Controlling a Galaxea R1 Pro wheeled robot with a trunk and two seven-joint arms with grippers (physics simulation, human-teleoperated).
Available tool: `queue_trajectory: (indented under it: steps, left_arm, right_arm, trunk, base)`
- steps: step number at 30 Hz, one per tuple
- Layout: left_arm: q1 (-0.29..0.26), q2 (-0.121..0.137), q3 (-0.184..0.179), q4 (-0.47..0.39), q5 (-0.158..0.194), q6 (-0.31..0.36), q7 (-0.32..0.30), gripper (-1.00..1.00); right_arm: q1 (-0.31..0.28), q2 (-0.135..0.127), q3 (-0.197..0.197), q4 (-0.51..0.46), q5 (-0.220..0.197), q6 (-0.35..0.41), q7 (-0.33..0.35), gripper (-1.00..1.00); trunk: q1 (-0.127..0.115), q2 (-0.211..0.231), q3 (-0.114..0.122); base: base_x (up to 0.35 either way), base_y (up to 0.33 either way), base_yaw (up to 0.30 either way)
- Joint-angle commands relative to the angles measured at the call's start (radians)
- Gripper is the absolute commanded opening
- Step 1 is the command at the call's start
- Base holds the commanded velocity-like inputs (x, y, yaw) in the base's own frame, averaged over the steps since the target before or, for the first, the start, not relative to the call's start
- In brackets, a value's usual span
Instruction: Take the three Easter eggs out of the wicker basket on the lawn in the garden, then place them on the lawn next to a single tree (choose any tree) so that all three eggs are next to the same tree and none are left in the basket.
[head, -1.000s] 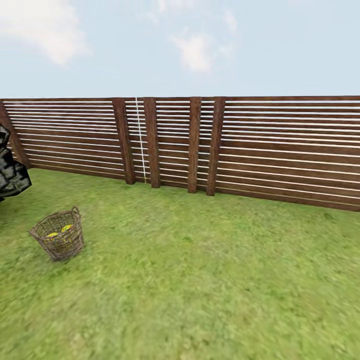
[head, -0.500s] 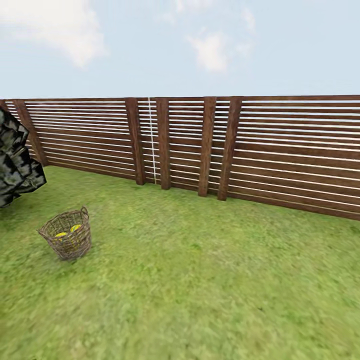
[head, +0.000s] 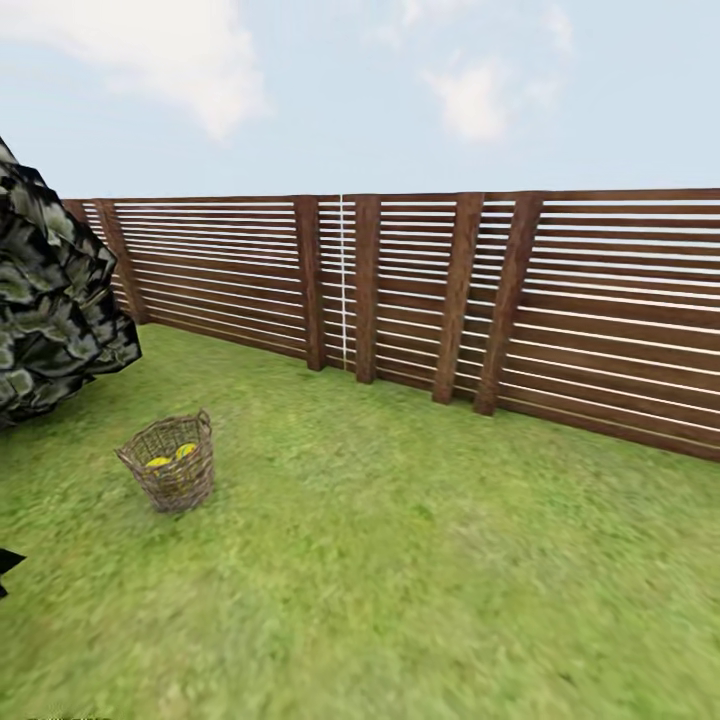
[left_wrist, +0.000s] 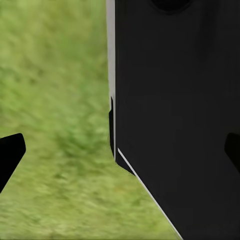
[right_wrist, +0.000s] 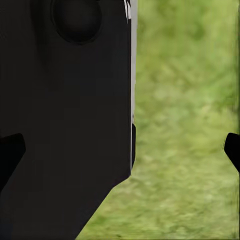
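Observation:
The round brown wicker basket (head: 170, 476) stands on the lawn (head: 400, 570) at the left of the head view, some way ahead of me. Two yellow Easter eggs (head: 160, 462) show inside its rim; any third egg is hidden. In the left wrist view my left gripper (left_wrist: 120, 152) is open, its dark fingertips (left_wrist: 11, 152) far apart over grass, with nothing between them. My right gripper (right_wrist: 120, 150) is open too, with its fingertips (right_wrist: 232, 150) wide apart and nothing held.
A dark, green-speckled leafy mass (head: 50, 300) rises behind and left of the basket; no trunk shows. A brown slatted fence (head: 450, 300) closes off the far side of the grass. My black body (left_wrist: 175, 100) stands close beside both grippers.
The camera has swung left: fence and basket have slid right in the picture and more of the leafy mass has come into view. The basket itself has not moved.

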Motion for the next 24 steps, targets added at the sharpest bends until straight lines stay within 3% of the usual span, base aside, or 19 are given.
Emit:
queue_trajectory:
  steps: [1,6,24]
  left_arm:
    - [0.000,0.000,0.000,-0.001,0.000,0.001,0.000,1.00]
    - [0.000,0.000,0.000,-0.001,0.000,0.001,0.000,1.00]
    - [0.000,0.000,0.001,-0.001,0.000,0.001,0.000,1.00]
  right_arm:
    - [-0.001,0.000,0.000,0.002,-0.001,-0.001,-0.001,1.00]
    - [-0.001,-0.001,0.001,0.002,0.002,-0.001,-0.001,1.00]
    - [-0.001,-0.001,0.003,0.004,0.005,-0.002,-0.001,1.00]
  trunk:
    - [0.000,0.000,-0.001]
    - [0.000,0.000,-0.001]
    - [0.000,0.000,0.010]
  base:
    - [0.223,-0.073,0.252]
    - [0.223,-0.073,0.152]
    - [0.221,-0.073,0.023]
